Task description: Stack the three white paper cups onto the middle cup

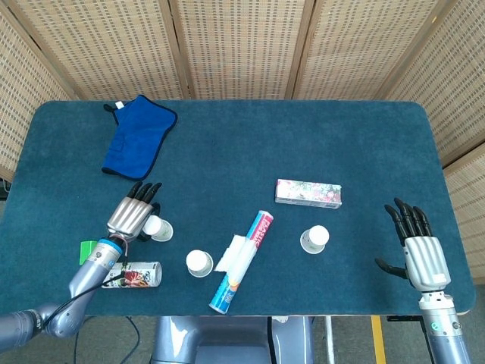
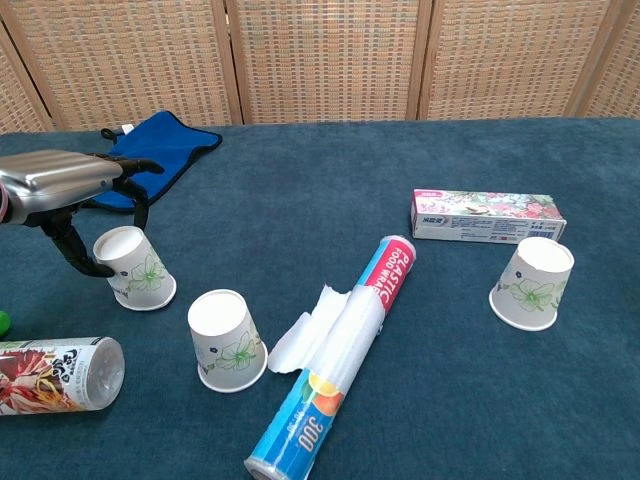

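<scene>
My left hand (image 2: 70, 185) hovers open around the left cup (image 2: 133, 267), just left of the middle cup (image 2: 228, 339), so I should close gently on its wall, without crushing, while my right hand (image 1: 419, 246) idles open.

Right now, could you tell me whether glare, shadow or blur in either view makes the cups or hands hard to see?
Head view: light is even, shadows faint, all three cups sharp; the right hand is crisp. Chest view: a bright highlight runs along the metal back of the left hand, the left cup beneath it stays clearly readable, and the right hand falls outside this frame.
</scene>
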